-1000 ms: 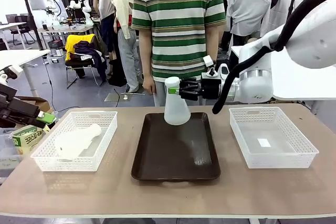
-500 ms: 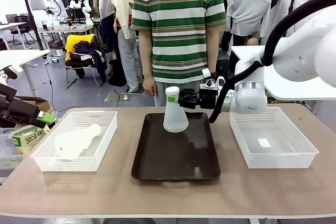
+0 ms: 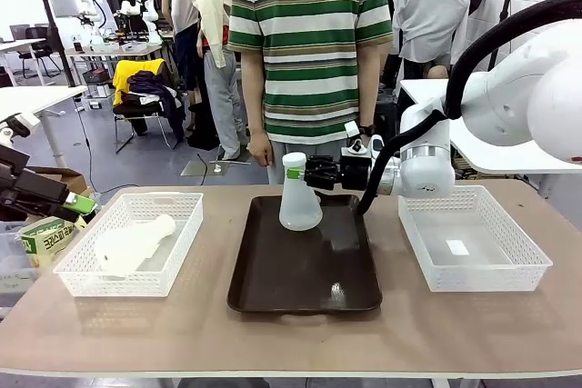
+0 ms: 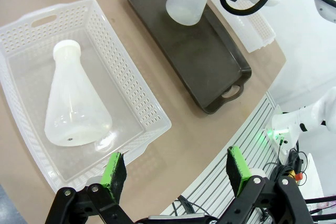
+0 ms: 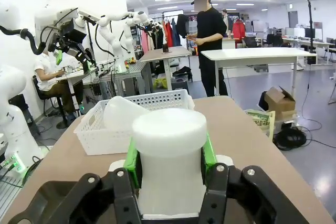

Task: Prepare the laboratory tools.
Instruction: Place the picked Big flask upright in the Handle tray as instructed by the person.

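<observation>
Flask (image 3: pixel 299 209) lower, nearer brown tray (image 3: pixel 300 281) on tan table (image 3: pixel 291 343).

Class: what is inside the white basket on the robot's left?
One frosted conical flask lies on its side in the basket. The basket floor under the flask is covered.

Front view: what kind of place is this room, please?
Probably a robotics lab or workshop, not a chemistry lab. The right gripper holds a flask by its neck at a tray on a plain table, a person stands opposite, and desks and a chair with clothes stand behind.
</observation>
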You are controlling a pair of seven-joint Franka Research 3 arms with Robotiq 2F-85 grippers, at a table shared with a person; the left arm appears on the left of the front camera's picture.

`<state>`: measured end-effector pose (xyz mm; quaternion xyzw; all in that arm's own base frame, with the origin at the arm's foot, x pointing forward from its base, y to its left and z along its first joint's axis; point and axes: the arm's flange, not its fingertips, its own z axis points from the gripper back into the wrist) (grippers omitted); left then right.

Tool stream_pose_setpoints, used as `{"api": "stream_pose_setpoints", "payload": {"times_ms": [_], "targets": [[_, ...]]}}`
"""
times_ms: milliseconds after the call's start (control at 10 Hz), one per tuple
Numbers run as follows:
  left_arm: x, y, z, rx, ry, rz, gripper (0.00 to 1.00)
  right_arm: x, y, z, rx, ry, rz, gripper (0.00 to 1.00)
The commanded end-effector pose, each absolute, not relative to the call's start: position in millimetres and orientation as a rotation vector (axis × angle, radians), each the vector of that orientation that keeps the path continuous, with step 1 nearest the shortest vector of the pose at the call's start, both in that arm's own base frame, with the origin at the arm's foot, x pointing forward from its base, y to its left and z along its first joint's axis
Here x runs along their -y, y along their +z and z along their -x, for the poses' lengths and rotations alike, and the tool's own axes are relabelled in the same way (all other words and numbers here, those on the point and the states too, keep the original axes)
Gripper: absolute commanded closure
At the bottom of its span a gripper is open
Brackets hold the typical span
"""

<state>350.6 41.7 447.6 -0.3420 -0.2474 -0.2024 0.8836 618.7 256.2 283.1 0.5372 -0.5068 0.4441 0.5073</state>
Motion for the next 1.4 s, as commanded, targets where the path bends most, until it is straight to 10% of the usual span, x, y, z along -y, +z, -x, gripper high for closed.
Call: {"api": "stream_pose_setpoints", "payload": {"times_ms": [0, 100, 600, 1300], "targets": [[-43.2, 446.3, -352.0, 0.531, -0.432, 0.727, 0.0, -260.7, 282.3, -627.5, 1.186, 1.067, -1.298, 1.0], [-43.2, 446.3, -352.0, 0.531, -0.432, 0.727, 0.0, -260.6, 278.5, -628.2, 1.169, 1.065, -1.292, 0.95], [-43.2, 446.3, -352.0, 0.531, -0.432, 0.727, 0.0, -257.2, 273.6, -626.9, 1.161, 1.061, -1.293, 0.07], [-43.2, 446.3, -352.0, 0.531, -0.432, 0.727, 0.0, -254.8, 302.5, -623.2, 1.031, 1.191, -1.158, 0.0]]}}
